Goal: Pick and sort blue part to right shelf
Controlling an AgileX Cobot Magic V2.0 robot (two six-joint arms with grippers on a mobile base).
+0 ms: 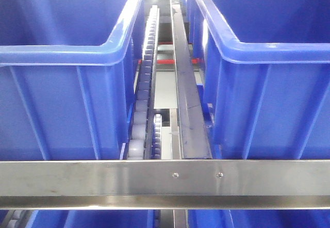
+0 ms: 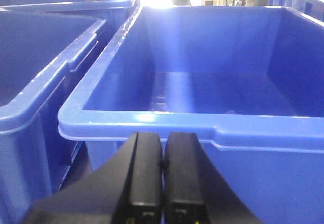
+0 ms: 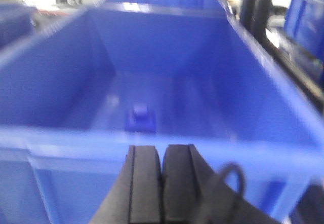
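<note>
A small blue part lies on the floor of a blue bin in the blurred right wrist view. My right gripper is shut and empty, just outside the bin's near rim, in line with the part. My left gripper is shut and empty, just outside the near rim of another blue bin, whose visible floor holds nothing. Neither gripper shows in the front view.
The front view shows two big blue bins either side of a roller track and a metal rail, behind a steel crossbar. A further bin stands left of the left gripper's bin.
</note>
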